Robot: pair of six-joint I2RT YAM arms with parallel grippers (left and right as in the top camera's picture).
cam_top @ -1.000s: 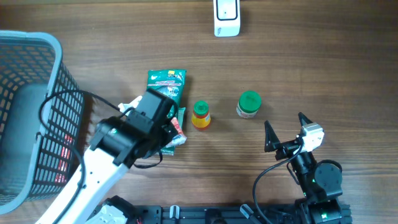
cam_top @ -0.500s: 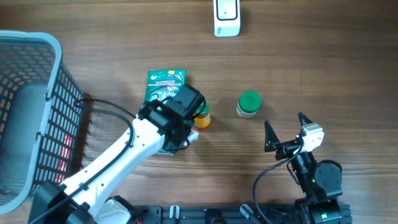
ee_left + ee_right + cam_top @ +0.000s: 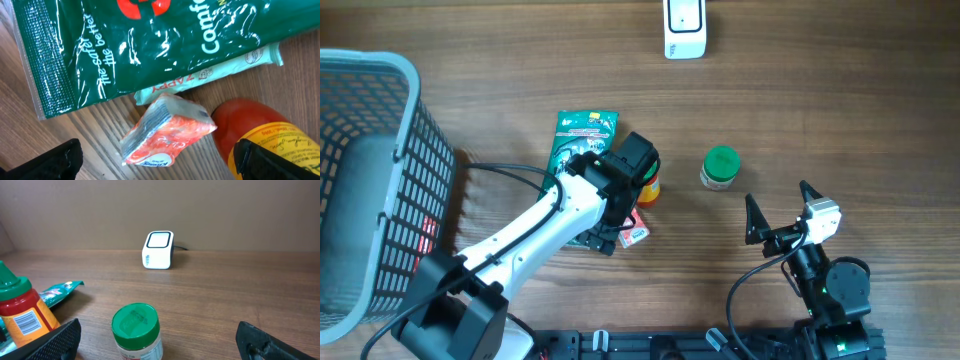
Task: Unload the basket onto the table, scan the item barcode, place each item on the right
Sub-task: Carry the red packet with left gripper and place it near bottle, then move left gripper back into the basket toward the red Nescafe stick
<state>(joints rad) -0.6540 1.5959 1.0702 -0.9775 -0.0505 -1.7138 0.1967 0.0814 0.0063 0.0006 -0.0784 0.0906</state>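
Observation:
A small red packet (image 3: 167,132) lies loose on the wooden table, right below my left gripper (image 3: 160,165), whose jaws stand wide open on either side of it without touching. From overhead the packet (image 3: 633,233) shows beside the left gripper (image 3: 620,205). The white barcode scanner (image 3: 684,28) stands at the far edge, also in the right wrist view as the scanner (image 3: 159,249). My right gripper (image 3: 775,212) rests open and empty at the near right; in its own view the right gripper (image 3: 160,347) faces a green-lidded jar (image 3: 136,330).
A green plastic bag (image 3: 582,140) and a pale green stick packet (image 3: 210,75) lie beside the red packet. A red bottle with a yellow label (image 3: 645,187) stands close on the right. The jar (image 3: 720,167) is further right. A grey mesh basket (image 3: 370,180) fills the left side.
My left arm swung right toward the bottle with the red packet in its shut jaws, then opened. The packet now lies free on the table. The right arm has not moved.

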